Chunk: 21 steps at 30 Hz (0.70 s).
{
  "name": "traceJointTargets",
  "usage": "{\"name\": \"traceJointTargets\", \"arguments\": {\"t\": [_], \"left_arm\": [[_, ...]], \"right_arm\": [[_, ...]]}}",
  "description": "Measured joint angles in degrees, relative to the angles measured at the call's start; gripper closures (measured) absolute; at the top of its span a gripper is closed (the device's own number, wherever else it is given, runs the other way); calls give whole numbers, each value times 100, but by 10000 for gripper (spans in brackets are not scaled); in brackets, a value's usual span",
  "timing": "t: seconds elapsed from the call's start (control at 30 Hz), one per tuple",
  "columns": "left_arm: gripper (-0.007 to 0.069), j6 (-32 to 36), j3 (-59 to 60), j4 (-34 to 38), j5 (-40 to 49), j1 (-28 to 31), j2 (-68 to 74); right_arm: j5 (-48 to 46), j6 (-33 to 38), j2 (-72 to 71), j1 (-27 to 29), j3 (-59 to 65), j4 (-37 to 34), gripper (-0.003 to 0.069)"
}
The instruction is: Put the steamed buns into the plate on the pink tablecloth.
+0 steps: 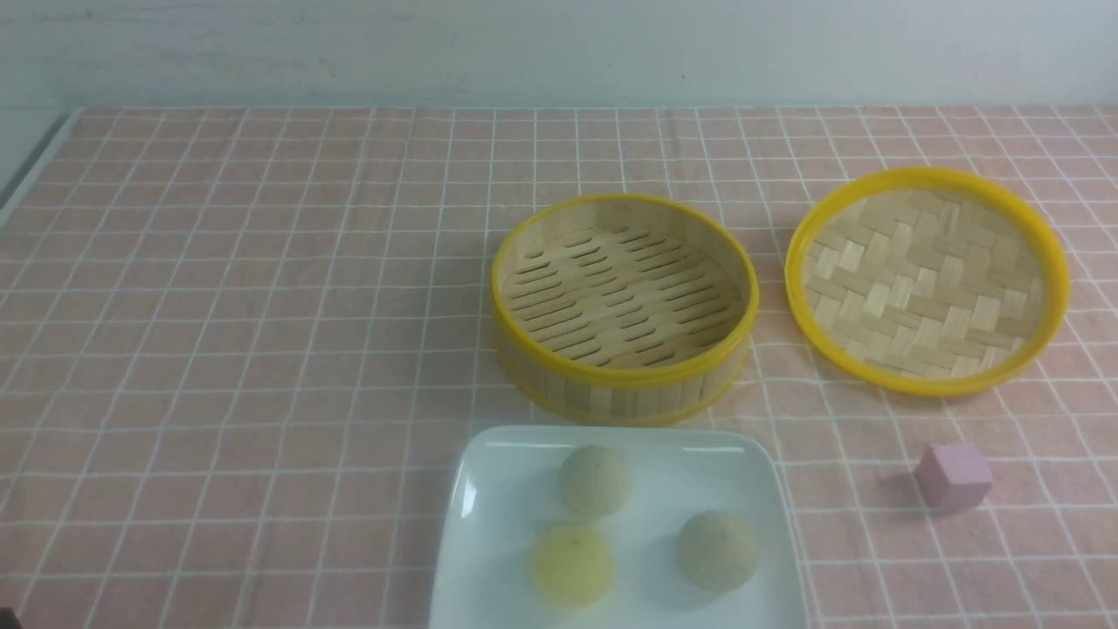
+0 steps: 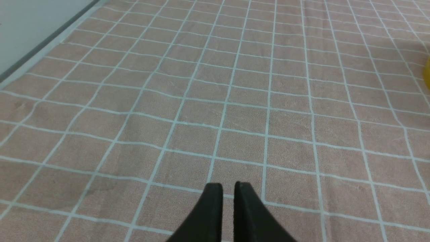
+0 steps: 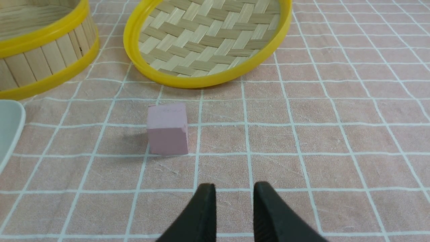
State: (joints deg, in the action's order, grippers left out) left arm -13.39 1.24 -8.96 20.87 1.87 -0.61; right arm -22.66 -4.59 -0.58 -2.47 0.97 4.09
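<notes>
Three steamed buns lie in the white square plate (image 1: 493, 533) at the front centre of the pink tablecloth (image 1: 262, 349): a beige-grey one (image 1: 594, 480) at the back, a pale yellow one (image 1: 572, 563) at the front left, and a beige-grey one (image 1: 718, 550) at the front right. Neither gripper shows in the front view. My left gripper (image 2: 228, 185) hangs over bare cloth with its fingers almost touching and nothing between them. My right gripper (image 3: 234, 185) is over cloth near the pink cube (image 3: 167, 129), jaws slightly apart and empty. The plate's corner (image 3: 8, 127) shows in the right wrist view.
The empty yellow-rimmed bamboo steamer (image 1: 611, 393) stands just behind the plate. Its woven lid (image 1: 926, 279) lies inside up at the back right. A small pink cube (image 1: 952, 474) sits at the right of the plate. The cloth's edge runs along the far left.
</notes>
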Motion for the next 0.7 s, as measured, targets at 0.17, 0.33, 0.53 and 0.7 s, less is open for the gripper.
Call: {"name": "traceJointTargets", "arguments": {"t": [0.17,0.33,0.53,0.7], "left_arm": [[540,0,0,-2,10,0,0],[536,0,-2,-7,23,0,0],[529,0,-6,-90,27,0,0],[524,0,-6,-135,27,0,0]], "right_arm": [[0,0,0,0,0,0,500],[0,0,0,0,0,0,491],[0,0,0,0,0,0,485],[0,0,0,0,0,0,478]]}}
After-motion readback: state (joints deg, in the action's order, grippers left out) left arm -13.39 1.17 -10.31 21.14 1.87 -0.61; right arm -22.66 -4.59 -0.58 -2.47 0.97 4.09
